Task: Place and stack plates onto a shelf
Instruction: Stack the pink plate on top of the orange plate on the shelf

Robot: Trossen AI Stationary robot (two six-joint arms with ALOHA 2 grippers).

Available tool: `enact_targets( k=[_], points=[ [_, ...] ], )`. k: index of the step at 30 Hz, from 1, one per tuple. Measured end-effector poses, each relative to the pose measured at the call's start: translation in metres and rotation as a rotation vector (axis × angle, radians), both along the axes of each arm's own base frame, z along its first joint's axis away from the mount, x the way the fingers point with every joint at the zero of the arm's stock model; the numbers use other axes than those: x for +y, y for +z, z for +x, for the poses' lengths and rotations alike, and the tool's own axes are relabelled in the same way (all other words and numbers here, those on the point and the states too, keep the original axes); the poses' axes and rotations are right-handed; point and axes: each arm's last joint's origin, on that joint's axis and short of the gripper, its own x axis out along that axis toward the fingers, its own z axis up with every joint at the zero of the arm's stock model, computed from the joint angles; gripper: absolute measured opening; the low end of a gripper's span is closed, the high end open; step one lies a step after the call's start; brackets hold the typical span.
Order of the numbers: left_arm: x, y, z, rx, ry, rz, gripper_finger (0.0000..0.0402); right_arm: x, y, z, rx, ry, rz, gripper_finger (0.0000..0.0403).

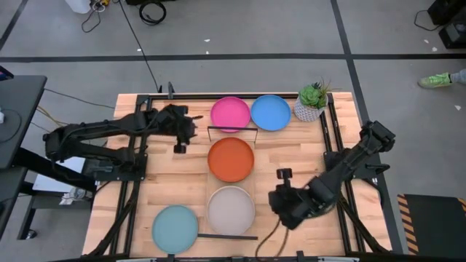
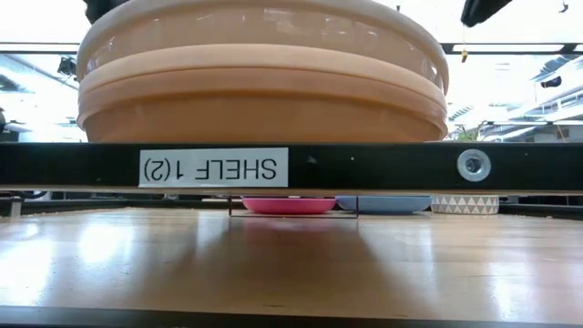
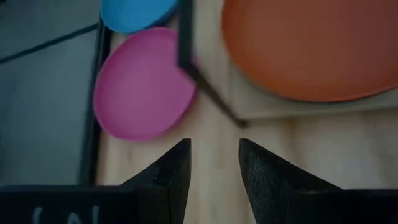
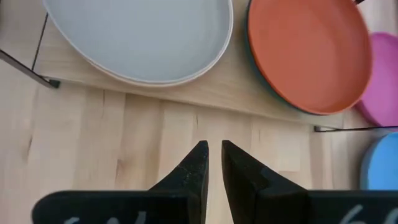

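Checking progress from the high view, I counted two stacks already on the shelf (image 1: 231, 191): the orange plate (image 1: 231, 159) topped one at the far half, the grey plate (image 1: 231, 209) topped the other at the near half. Low view showed two plates in that near stack, tan-looking, but I couldn't tell the colours below. In the right wrist view a dark teal edge peeked out under the orange one.

Still left on the tabletop, as far as I could see: pink plate (image 1: 230, 114) and blue plate (image 1: 270, 112), side by side past the shelf's far rail, next to the potted plant (image 1: 312, 102), plus the light aqua plate (image 1: 175, 228) at the near-left, just beside the shelf. So roughly 3 to go, I judged.

Left gripper (image 1: 180, 138) hung near the pink plate, fingers parted w/ nothing between them. Right gripper (image 1: 283, 183) sat right of the shelf, betw. the two stacks, fingers nearly together, a narrow gap only, holding nothing.
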Motion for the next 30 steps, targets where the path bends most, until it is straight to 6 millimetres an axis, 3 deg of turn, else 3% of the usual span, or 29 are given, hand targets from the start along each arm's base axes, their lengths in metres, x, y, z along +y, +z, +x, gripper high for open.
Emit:
enact_targets(
  k=[6, 10, 14, 23, 30],
  points=[
    [0.035, -0.028, 0.015, 0.143, -0.052, 0.103, 0.0141, 0.014, 0.0, -0.012, -0.06, -0.006, -0.036, 0.005],
    [0.055, -0.049, 0.02, 0.198, -0.183, 0.071, 0.0141, 0.016, -0.001, -0.015, -0.088, -0.028, -0.041, 0.005],
    [0.07, -0.06, 0.023, 0.184, -0.238, 0.083, 0.0141, 0.014, -0.014, -0.016, -0.09, -0.054, -0.044, 0.005],
    [0.076, -0.062, 0.03, 0.247, -0.389, 0.304, 0.0141, -0.021, -0.053, -0.013, -0.09, -0.051, 0.093, 0.005],
    [0.076, -0.061, 0.032, 0.258, -0.496, 0.386, 0.0141, -0.059, -0.065, -0.034, -0.207, -0.017, 0.161, 0.005]
  ],
)
